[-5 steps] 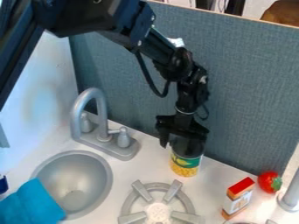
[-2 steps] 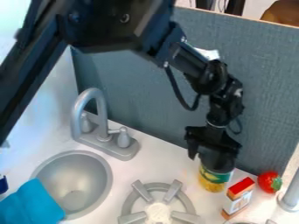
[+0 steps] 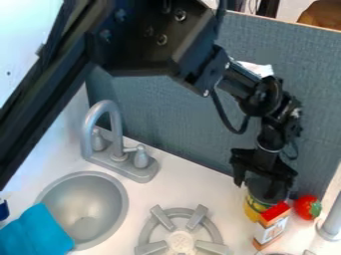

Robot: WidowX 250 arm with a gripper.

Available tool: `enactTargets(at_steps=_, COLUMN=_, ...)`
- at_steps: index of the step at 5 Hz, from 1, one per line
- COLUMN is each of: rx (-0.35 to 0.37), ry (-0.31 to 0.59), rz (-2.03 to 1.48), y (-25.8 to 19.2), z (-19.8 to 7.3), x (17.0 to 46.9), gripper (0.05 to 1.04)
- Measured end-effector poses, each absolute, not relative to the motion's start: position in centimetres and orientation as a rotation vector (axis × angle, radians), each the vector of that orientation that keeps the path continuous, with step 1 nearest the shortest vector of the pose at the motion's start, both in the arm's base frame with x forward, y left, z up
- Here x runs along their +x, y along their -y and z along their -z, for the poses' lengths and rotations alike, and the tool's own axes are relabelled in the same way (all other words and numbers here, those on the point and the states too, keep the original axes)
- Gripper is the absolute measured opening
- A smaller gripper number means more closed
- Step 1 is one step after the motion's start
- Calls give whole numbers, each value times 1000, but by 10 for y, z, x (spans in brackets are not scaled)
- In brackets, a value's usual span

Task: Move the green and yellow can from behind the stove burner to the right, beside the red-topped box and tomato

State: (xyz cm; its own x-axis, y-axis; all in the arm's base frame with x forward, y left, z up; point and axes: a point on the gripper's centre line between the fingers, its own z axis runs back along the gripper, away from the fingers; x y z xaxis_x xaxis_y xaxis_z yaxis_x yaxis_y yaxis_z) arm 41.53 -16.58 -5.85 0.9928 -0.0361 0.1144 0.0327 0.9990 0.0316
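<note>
– how's the gripper (image 3: 264, 183)?
– pinching the can (image 3: 253, 206), i'd say, one finger to each side of its dark upper part.
– and where's the can?
– under the gripper, just behind the box (image 3: 271, 224), with the tomato (image 3: 307, 207) off to the right. the burner (image 3: 162, 217) is in front and to the left; farther left come the faucet (image 3: 116, 134), the sink (image 3: 86, 219) and the cloth (image 3: 40, 231).
– which step is this?
– my guess: shifting or placing the can. the next move calls for a steady grip, the can kept upright, and care not to knock the box.
– anything hard to make out?
– the box covers the can's lower right side, so i can't tell if it touches the counter (image 3: 220, 191), or the box. the arm's base is out of view, and a blue thing (image 3: 3, 209) is cut off at the left edge.
</note>
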Motion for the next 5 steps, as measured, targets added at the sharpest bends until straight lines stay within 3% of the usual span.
enactTargets(at_steps=2, rx=39, ry=135, rz=14, y=159, z=57, x=404, gripper=1000)
enactTargets(at_steps=3, rx=47, ry=221, rz=-25, y=142, z=20, x=386, gripper=999)
enactTargets(at_steps=4, rx=-44, ry=446, rz=-126, y=104, z=-49, x=354, gripper=999)
enactTargets(at_steps=5, rx=-145, ry=575, rz=-217, y=61, z=-109, x=303, gripper=999)
